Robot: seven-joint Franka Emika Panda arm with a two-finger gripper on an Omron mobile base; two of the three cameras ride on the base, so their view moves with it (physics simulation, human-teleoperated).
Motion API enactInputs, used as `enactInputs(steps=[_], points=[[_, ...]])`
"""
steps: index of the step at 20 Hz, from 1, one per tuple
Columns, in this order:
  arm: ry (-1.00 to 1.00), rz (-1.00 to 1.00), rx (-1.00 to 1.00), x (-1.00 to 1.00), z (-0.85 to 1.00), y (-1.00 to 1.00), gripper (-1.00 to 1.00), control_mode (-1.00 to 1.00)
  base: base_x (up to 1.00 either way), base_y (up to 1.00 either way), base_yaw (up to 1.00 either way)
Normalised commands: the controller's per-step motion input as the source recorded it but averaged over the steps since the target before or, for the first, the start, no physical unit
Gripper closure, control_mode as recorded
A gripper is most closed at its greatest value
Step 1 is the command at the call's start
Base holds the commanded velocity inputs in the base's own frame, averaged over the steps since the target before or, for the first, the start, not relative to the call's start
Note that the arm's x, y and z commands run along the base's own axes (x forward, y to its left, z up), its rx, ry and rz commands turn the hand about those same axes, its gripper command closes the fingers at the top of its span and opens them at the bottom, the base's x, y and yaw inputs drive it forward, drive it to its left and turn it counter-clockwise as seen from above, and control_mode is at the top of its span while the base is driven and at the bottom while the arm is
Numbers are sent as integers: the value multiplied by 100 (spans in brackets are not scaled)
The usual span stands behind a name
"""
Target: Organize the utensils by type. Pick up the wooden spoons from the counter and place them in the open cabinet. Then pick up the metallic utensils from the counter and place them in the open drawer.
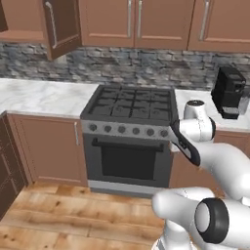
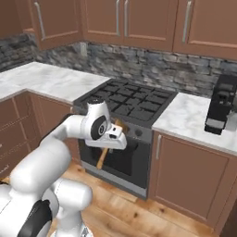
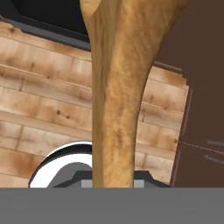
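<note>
Right base view first: the white arm is folded low in front of the stove (image 2: 127, 104), and its gripper (image 2: 111, 139) hangs level with the control knobs, just below the burner grates. A golden-brown wooden spoon (image 2: 102, 157) is clamped in it. The handle pokes down and to the left past the hand, over the oven glass, with a short tan stub showing above the hand near the front edge of the stove.

Up close in the hand view, the wooden spoon (image 3: 116, 87) runs straight up the middle, its grain clear, widening toward the top. The jaws are drawn in narrow around it, so the spoon is firmly held, clear of the counter, with plank flooring (image 3: 43, 109) behind it.

From the left base view, the marble counter (image 1: 44, 95) stretches left of the stove, and a black coffee machine (image 1: 228, 92) sits on the counter stretch at the right edge. Up in the top left corner the open cabinet (image 1: 22, 24) shows its bare shelf, door (image 1: 61, 27) swung out. It is well apart from the arm.
</note>
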Motion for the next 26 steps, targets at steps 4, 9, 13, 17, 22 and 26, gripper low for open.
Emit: enactInputs(steps=[4,9,13,17,22,26], points=[[0,0,0,0,0,0,100,100,56,90,-18],[0,0,0,0,0,0,100,100,50,94,-18],[0,0,0,0,0,0,100,100,47,91,-22],[0,0,0,0,0,0,100,100,43,87,-23],[0,0,0,0,0,0,100,100,36,88,-22],[0,0,0,0,0,0,100,100,56,86,-14]])
